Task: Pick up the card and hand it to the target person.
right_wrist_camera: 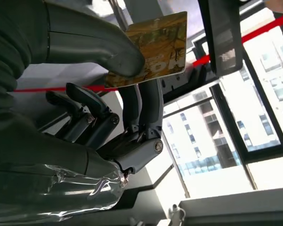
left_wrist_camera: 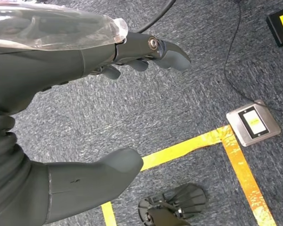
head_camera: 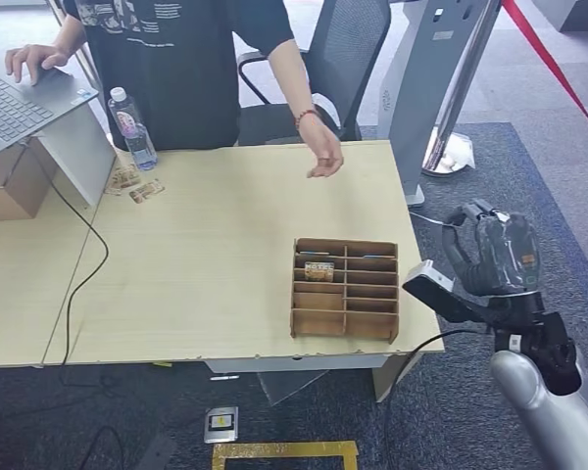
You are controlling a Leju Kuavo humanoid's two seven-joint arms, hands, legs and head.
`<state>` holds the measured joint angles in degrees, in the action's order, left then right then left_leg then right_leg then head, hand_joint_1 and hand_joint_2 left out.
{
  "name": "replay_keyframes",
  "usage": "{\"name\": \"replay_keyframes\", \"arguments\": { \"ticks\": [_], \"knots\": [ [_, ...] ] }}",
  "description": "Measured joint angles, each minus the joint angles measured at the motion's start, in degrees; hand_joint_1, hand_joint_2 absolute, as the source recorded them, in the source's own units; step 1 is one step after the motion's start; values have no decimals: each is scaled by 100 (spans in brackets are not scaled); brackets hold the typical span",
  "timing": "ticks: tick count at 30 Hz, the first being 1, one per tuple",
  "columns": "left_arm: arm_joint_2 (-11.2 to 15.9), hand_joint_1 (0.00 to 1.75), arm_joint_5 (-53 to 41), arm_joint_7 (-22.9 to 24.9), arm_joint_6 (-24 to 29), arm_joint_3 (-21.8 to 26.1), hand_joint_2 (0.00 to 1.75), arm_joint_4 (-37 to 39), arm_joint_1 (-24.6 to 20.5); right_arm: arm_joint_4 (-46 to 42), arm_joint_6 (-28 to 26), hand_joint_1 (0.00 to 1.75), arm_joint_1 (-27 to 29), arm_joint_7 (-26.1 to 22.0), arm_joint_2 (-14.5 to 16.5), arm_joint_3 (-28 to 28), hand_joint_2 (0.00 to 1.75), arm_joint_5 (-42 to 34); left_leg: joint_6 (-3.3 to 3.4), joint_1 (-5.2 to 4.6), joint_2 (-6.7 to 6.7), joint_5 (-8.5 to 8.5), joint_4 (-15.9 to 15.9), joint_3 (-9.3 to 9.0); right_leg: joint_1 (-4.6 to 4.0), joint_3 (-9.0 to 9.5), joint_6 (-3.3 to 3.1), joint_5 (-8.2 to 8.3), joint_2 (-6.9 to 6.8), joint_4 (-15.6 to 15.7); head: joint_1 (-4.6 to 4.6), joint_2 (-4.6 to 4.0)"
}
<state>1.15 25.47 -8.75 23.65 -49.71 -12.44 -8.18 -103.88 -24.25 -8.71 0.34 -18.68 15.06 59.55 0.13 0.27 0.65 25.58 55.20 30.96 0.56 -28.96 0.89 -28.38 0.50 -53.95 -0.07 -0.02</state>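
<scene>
Head camera sits high on the robot, aimed forward and down across the light wooden table [head_camera: 202, 255] toward a standing person [head_camera: 180, 59] on the far side; the right hand [head_camera: 491, 259] rises at the lower right, past the table's corner. Left wrist camera sits close behind the left hand [left_wrist_camera: 62, 117], facing straight down at grey carpet with yellow tape [left_wrist_camera: 190, 146] and a floor socket plate [left_wrist_camera: 253, 122]; the head view shares that tape and plate on the floor under the table's near edge. Right wrist camera sits tight behind its hand, tilted upward toward windows [right_wrist_camera: 239, 108] and a red ribbon [right_wrist_camera: 261, 30], which the head view catches at top right.
</scene>
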Motion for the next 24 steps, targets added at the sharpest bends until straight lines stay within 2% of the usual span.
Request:
{"name": "replay_keyframes", "arguments": {
  "ticks": [4, 9, 16, 24],
  "knots": [
    [-34, 0, -15, 23, -5, -58, 175, 0, -49, 370, 125, 175, -631, 810, 119, -42, 175, 842, 0, 0, 1, 0, 0, 2, 0, 2, 1, 1, -1, -1, 1, 0],
    [-50, 0, -14, 39, -5, -84, 175, 0, -57, 845, 170, 175, -1037, 1047, 280, 2, 175, 1097, 0, 0, 2, 0, 0, 4, 0, 1, 1, 1, -3, -1, 1, 0],
    [-70, 0, -44, 50, -7, -91, 175, 0, -65, 1381, 543, 175, -1470, 1421, 457, 169, 175, 1619, 0, 0, 4, 0, 0, 5, -1, 1, 1, 1, -4, -2, 0, 0],
    [-83, 0, -92, 111, -30, -91, 175, 0, -82, 1687, 787, 173, -1665, 1458, 591, 356, 175, 1627, 0, 0, 5, 0, 0, 6, -1, 1, 1, 1, -5, -2, 0, 0]
  ]
}}
